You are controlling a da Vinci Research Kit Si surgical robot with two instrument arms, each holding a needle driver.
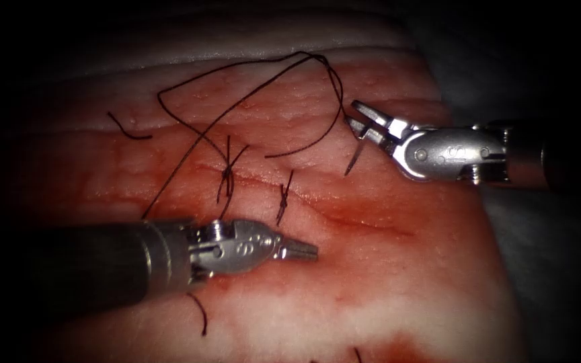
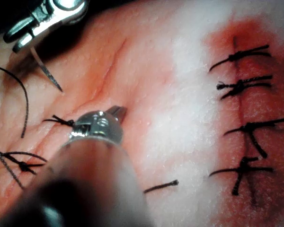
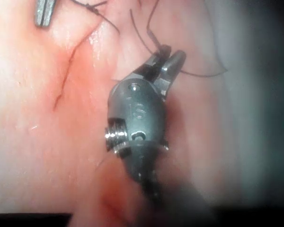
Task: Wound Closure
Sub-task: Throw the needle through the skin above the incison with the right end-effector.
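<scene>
The tissue [image 1: 384,289] carries a cut [image 1: 364,223] running left to right, with two knotted stitches [image 1: 226,173] on its left part. My right tool [image 1: 364,121] hovers above the right part of the cut, jaws parted, with the curved needle [image 1: 353,158] at the lower jaw near its back end. The needle's point hangs free just over the tissue, not in it. Dark thread [image 1: 250,81] loops from the needle across the far tissue and back to the stitches. My left tool [image 1: 302,251] lies low on the near side of the cut, jaws shut and holding nothing. The left wrist view shows the needle [image 2: 47,71] too.
Cut ends of thread [image 1: 129,131] lie on the tissue at far left and near the front [image 1: 200,316]. An older closed line with several stitches [image 2: 241,109] runs through red fluid. The tissue edge drops off to the right [image 1: 499,222].
</scene>
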